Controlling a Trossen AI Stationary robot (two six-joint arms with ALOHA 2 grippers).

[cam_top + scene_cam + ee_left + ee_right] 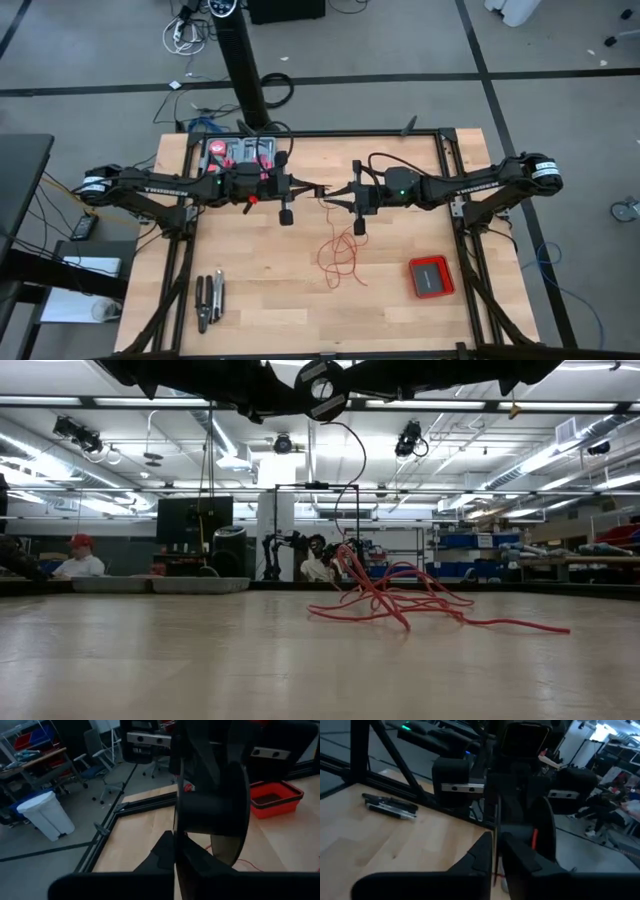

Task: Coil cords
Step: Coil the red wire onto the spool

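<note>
High over the middle of the table my two grippers meet tip to tip around a small black spool point(325, 191), which also shows at the top of the low view point(322, 390). My left gripper point(317, 189) is shut on it. My right gripper point(495, 851) stands slightly open, one finger on either side of the thin flange point(496, 820). The red cord point(340, 252) lies in loose loops on the table point(400, 602). One strand rises from them to the spool, with a short red stretch by the hub point(535, 837). My left gripper pinches the rim of one thin flange of the spool point(177, 827) between its two fingers point(162, 854). It comes in level from the table's left. The spool hangs clear of the table with its flanges upright, the hub point(205, 812) and second flange beside the fingers.
A flat red box point(431, 276) lies at the near right. Dark hand tools point(208, 300) lie at the near left. A red and grey tool tray point(240, 155) sits at the far left edge. Bare wood lies around the cord loops.
</note>
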